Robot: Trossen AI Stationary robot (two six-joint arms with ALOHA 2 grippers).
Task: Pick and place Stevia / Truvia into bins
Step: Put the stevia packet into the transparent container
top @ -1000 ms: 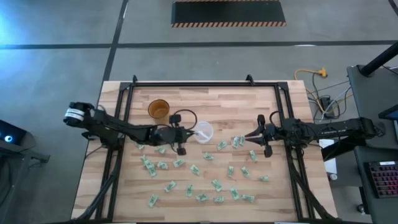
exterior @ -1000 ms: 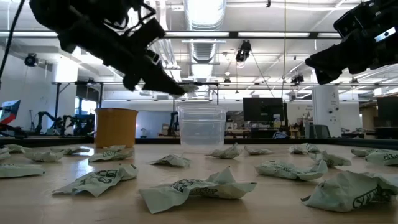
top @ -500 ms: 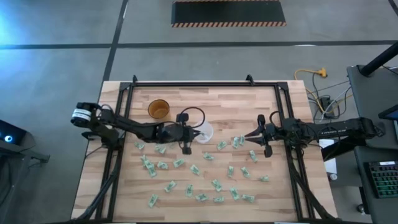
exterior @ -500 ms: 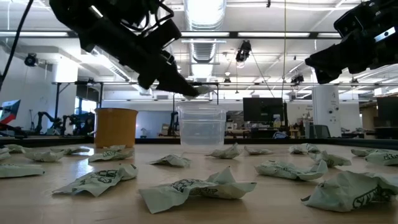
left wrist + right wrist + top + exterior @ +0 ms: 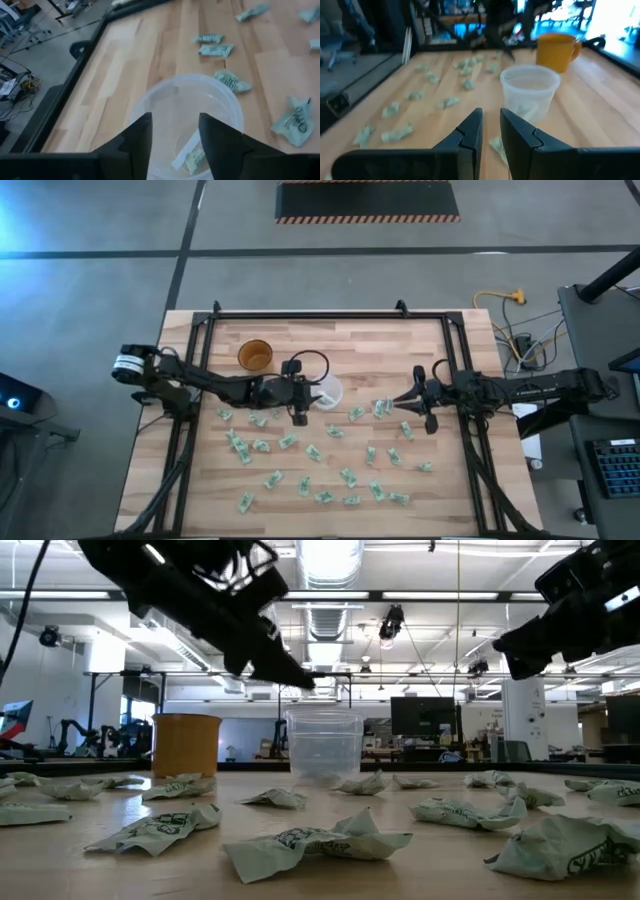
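While hovering over translucent cup [image 5: 185, 117], left gripper [image 5: 175, 131] standing parted, empty; one sachet [image 5: 192, 159] lying inside cup. Amber cup [image 5: 255, 356] sitting near, apart. Loose sachets [image 5: 305, 455] lying scattered across wooden table [image 5: 350, 340], to one side of translucent cup. Right gripper [image 5: 396, 400] hanging well apart above sachets, fingers [image 5: 470, 131] nearly together, gripping nothing visible.

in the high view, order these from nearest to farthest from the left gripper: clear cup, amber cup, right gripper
1. clear cup: right beside the left gripper, whose jaws stand over it.
2. amber cup: toward the table's far left.
3. right gripper: across the table, on the right.
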